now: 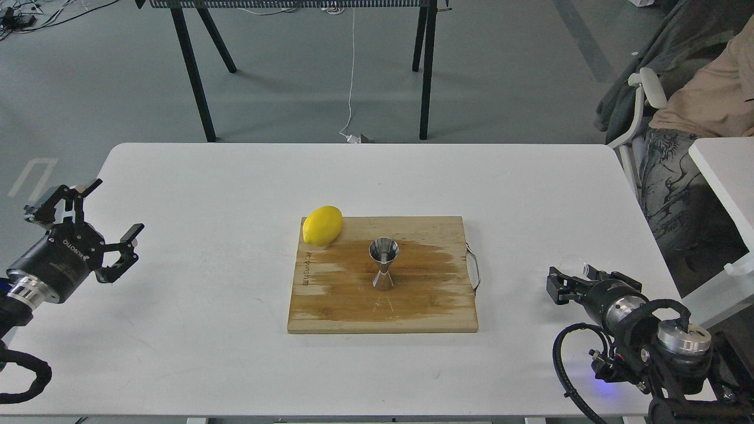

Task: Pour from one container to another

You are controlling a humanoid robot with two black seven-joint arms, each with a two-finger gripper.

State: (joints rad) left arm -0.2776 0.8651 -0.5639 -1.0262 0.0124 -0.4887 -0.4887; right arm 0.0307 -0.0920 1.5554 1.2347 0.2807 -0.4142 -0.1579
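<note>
My right tool (566, 281) grips the glass cup (574, 265), jigger (383, 264) well left; left tool (106, 227) hangs released.

One lemon (322, 225), one jigger (383, 263), one glass cup (574, 266) (gripped), one board (412, 312).

Our left tool (109, 232) is black, with two jointed, open-framed fingers on a dark cylindrical body that bears white lettering, joined to the arm by a bright silver ring. Our right tool (559, 285) is likewise black, behind it a silver cylinder and a round metal cap. Black ribbed cables loop beside both arms, and a blue light glows under the right one.
</note>
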